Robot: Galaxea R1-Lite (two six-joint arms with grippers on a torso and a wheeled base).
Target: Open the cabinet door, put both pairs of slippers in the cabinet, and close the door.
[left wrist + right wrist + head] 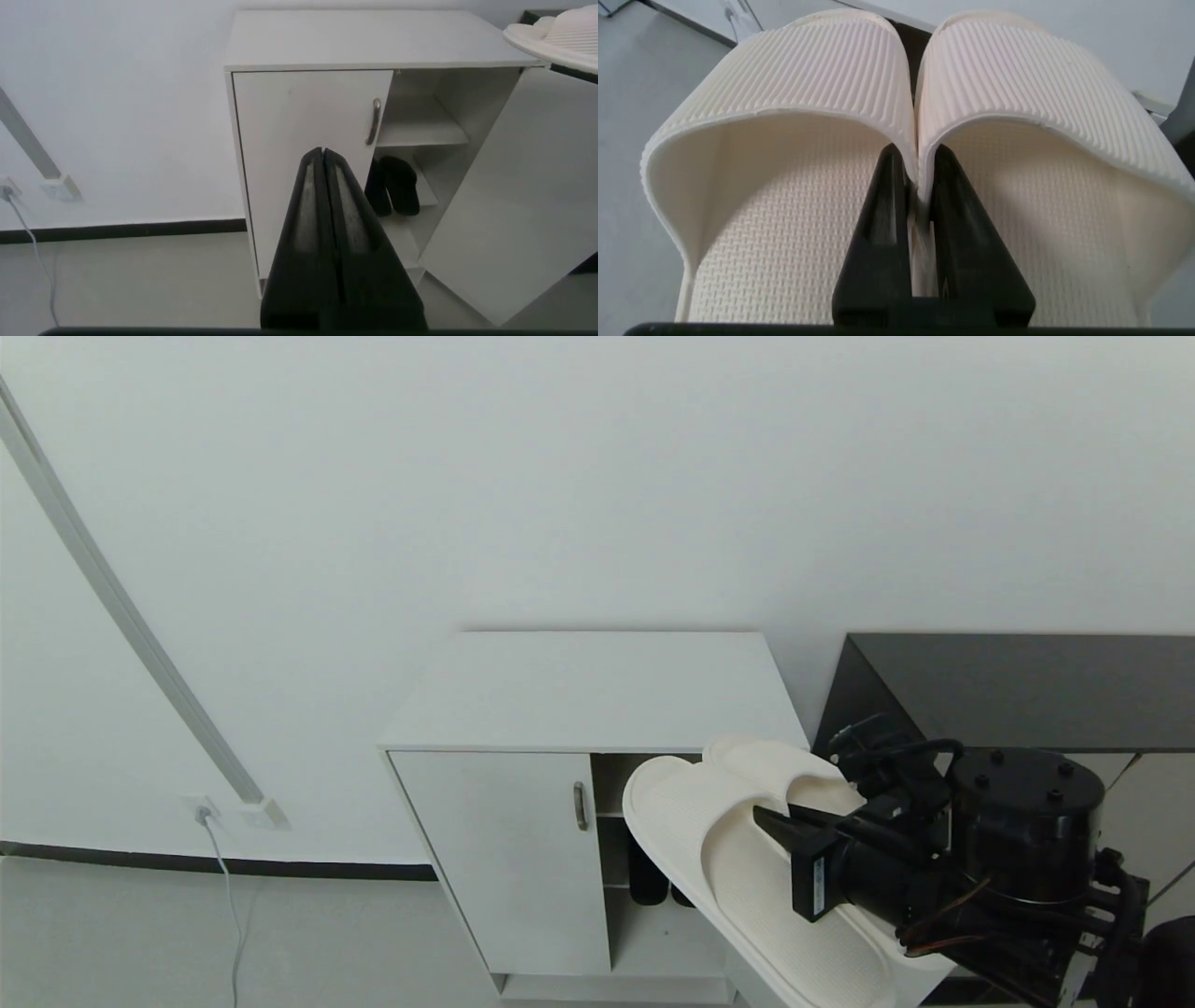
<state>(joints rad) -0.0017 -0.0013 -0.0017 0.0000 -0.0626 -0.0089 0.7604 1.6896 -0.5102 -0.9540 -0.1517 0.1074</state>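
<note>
Against a white wall [597, 476], the right hand [915, 168] pinches the touching inner walls of the cream slippers [709, 840], held in the air near the open right half of the cabinet [579, 691]; the left hand [323, 159] is pressed shut, empty. Likely risks: one soft, ribbed slipper sliding from the thin pinch, or the wide pair catching the open door [523, 187] or the black slippers [392, 185] shelved inside.
</note>
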